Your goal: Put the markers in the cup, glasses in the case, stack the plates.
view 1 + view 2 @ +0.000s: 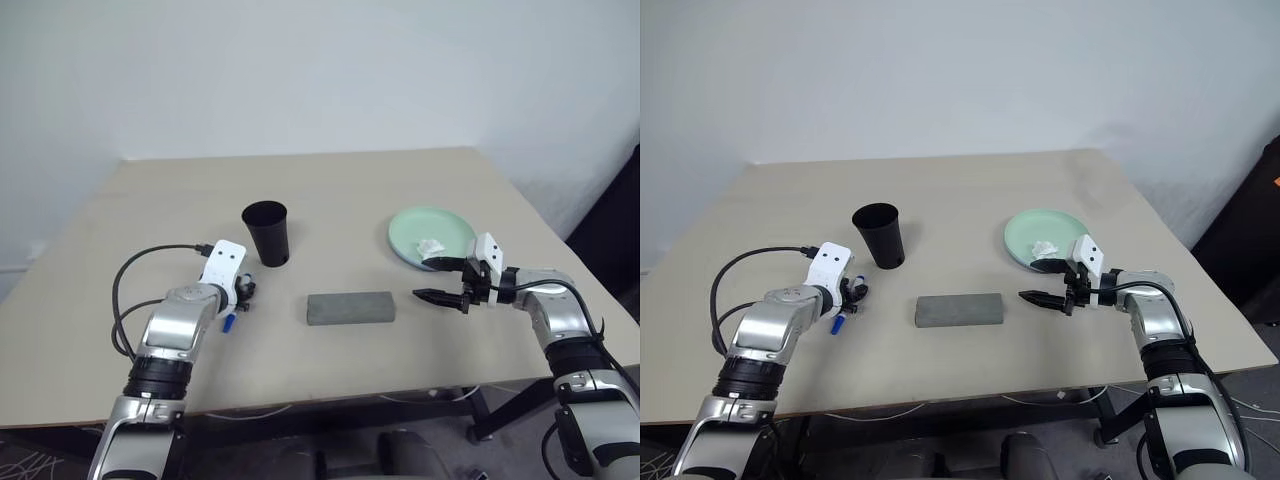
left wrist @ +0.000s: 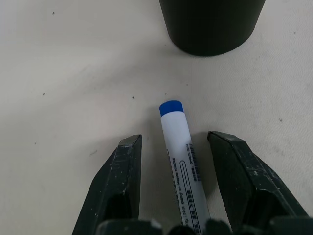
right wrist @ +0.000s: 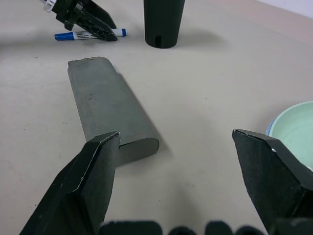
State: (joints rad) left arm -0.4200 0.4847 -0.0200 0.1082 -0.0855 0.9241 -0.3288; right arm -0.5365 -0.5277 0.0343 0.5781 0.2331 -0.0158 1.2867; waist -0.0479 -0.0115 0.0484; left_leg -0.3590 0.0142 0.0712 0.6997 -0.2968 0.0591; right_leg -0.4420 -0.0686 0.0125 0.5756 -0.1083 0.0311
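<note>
One marker (image 2: 182, 161) left on bench (image 1: 400, 190), lying between parted fingers of left end effector (image 2: 177, 188), ungripped, near cup (image 1: 266, 232). Case (image 1: 350, 308) shut, glasses unseen; plates (image 1: 430, 235) apparently stacked, green on blue; right end effector (image 1: 436, 280) wide, empty.

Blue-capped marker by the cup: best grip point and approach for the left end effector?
Grip the marker across its white barrel, just behind the blue tail end, coming down from above. It lies flat on the table, its tail end toward the cup, so only the barrel's long sides offer faces. The left end effector is open and already straddles it; probably lower and close.
</note>
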